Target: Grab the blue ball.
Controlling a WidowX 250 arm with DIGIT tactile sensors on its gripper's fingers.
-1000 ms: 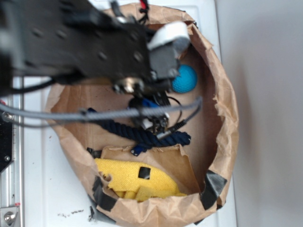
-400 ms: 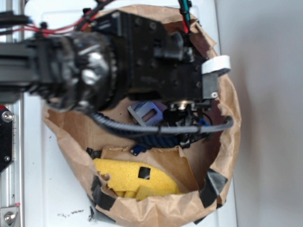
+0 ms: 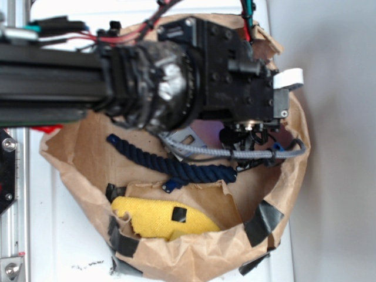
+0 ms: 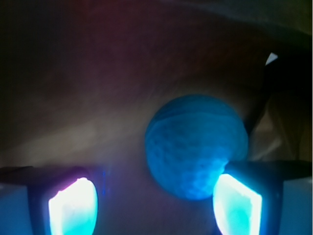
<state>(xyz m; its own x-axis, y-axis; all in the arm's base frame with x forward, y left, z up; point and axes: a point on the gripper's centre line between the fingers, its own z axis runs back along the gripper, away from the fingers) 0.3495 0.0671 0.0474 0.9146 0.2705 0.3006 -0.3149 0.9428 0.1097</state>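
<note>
The robot is at the step of lining up to grab: its fingers (image 4: 155, 204) are wide open and hold nothing, with one glowing finger at each bottom corner of the wrist view. The blue ball (image 4: 195, 146) sits between them but over to the right, so close to the right finger that I cannot tell if they touch. I think the fingers should slide a bit right and forward to center the ball, then squeeze.

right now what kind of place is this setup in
Probably a robot lab workbench, not a home: a crumpled brown paper bag patched with black tape sits on a white tabletop, holding test props like a navy rope, yellow cloth and blue ball.
</note>
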